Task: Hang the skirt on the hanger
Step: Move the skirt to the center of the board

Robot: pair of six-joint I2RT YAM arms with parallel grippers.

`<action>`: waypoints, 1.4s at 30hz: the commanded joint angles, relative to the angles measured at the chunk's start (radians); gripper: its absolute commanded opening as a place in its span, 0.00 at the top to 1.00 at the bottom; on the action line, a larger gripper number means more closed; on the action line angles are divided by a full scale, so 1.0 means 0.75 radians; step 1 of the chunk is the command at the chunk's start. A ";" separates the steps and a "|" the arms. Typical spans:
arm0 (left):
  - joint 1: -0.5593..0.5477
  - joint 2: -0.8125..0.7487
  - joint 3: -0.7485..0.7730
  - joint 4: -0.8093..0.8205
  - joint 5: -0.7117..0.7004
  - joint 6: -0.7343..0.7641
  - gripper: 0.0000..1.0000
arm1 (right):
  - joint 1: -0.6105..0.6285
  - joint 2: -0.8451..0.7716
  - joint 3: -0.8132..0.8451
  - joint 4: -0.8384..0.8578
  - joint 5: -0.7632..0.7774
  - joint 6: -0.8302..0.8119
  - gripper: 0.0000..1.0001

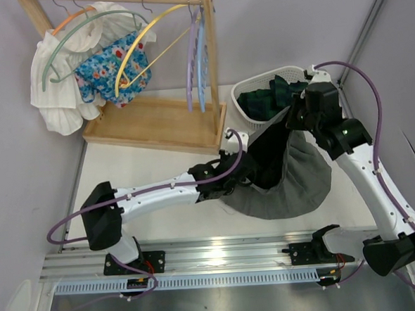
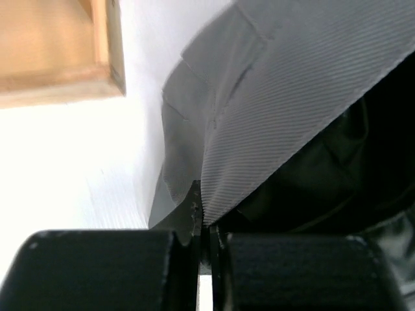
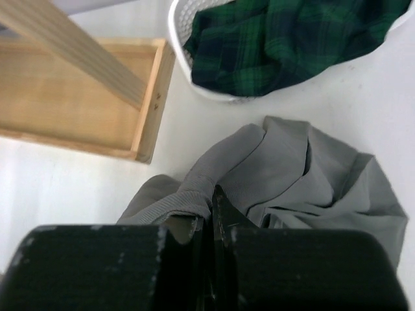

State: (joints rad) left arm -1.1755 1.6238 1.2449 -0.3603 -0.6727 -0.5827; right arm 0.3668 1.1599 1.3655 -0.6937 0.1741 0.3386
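The grey skirt (image 1: 294, 185) hangs between both arms over the table, its dark lining showing at the opened waist. My left gripper (image 1: 240, 171) is shut on the waistband's left edge, the ribbed skirt (image 2: 285, 97) pinched at the left gripper (image 2: 202, 220). My right gripper (image 1: 295, 118) is shut on the waistband's far side; in its wrist view the skirt (image 3: 305, 175) bunches under the right gripper (image 3: 213, 207). An empty yellow hanger (image 1: 144, 43) hangs on the wooden rack at the back left, apart from both grippers.
Purple and blue hangers (image 1: 196, 57) hang at the rack's right post. An orange hanger carries a white garment (image 1: 55, 87), beside a blue floral cloth (image 1: 111, 70). The rack's wooden base (image 1: 156, 123) is near the left gripper. A white basket (image 1: 243, 97) holds green plaid cloth (image 3: 279, 39).
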 commanded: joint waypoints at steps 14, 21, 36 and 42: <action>0.279 -0.018 0.833 0.198 0.109 0.748 1.00 | -0.258 0.063 0.517 0.254 0.128 -0.302 1.00; 0.303 -0.060 0.772 0.247 0.195 0.730 1.00 | -0.282 -0.014 0.409 0.181 0.083 -0.321 1.00; -0.026 -0.582 -0.348 0.116 0.455 0.376 1.00 | -0.282 -0.689 -0.501 -0.529 -0.146 0.154 1.00; -0.053 -0.600 -0.424 0.008 0.445 0.341 0.98 | -0.282 -0.761 -0.636 -0.640 -0.330 0.246 1.00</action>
State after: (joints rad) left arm -1.2243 1.2175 0.9478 -0.2646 -0.3012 -0.2874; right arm 0.1722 0.6079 0.9062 -1.0969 -0.0845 0.4591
